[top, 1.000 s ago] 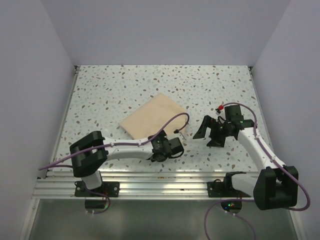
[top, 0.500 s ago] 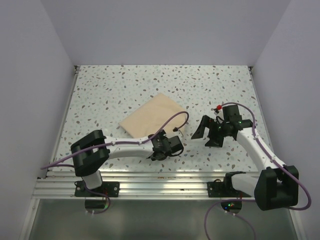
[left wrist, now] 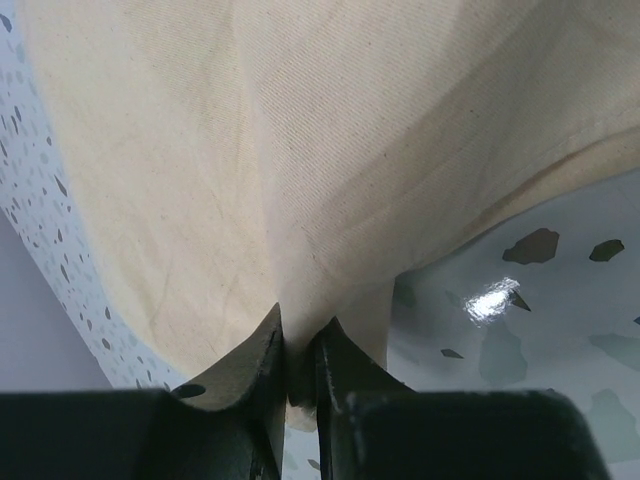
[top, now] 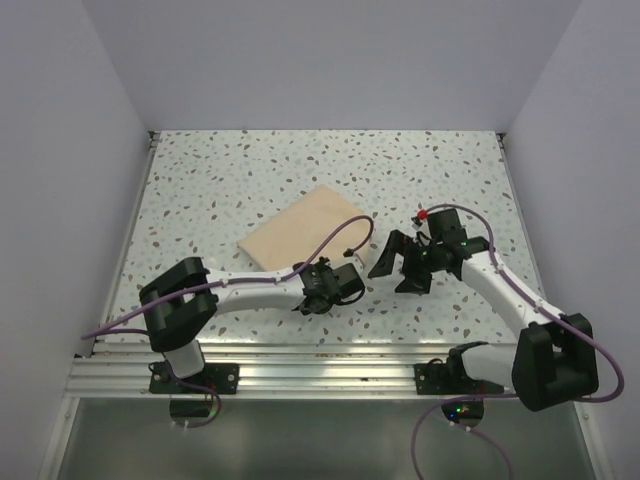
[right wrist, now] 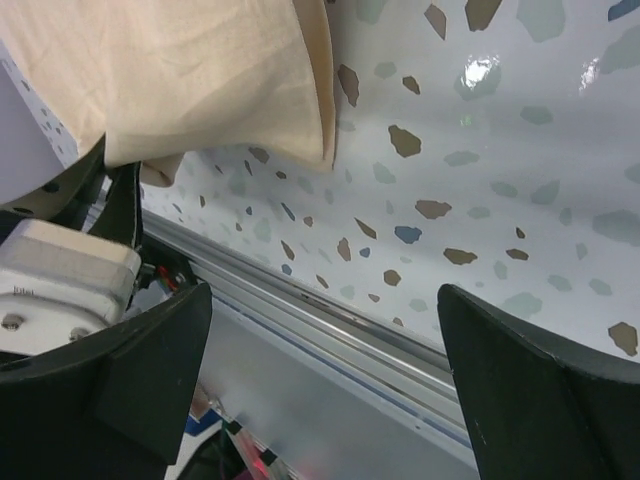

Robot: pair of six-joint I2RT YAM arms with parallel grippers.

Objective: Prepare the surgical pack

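The surgical pack (top: 300,232) lies as a folded tan cloth bundle on the speckled table, left of centre. My left gripper (top: 305,292) is at its near corner. In the left wrist view that gripper (left wrist: 298,335) is shut on a fold of the tan cloth (left wrist: 300,150), which is raised off the table to the right. My right gripper (top: 395,268) stands open just right of the bundle, its fingers wide apart. In the right wrist view the right gripper (right wrist: 322,295) holds nothing, and the cloth edge (right wrist: 200,70) hangs at the upper left. Whatever the bundle holds is hidden.
An aluminium rail (top: 320,360) runs along the table's near edge and also shows in the right wrist view (right wrist: 330,330). Pale walls close in the left, back and right sides. Purple cables (top: 345,235) loop over both arms. The left arm's white body (right wrist: 60,270) sits close to the right gripper.
The left jaws have closed onto the cloth's near corner. The right arm has moved left, toward the bundle, still wide open.
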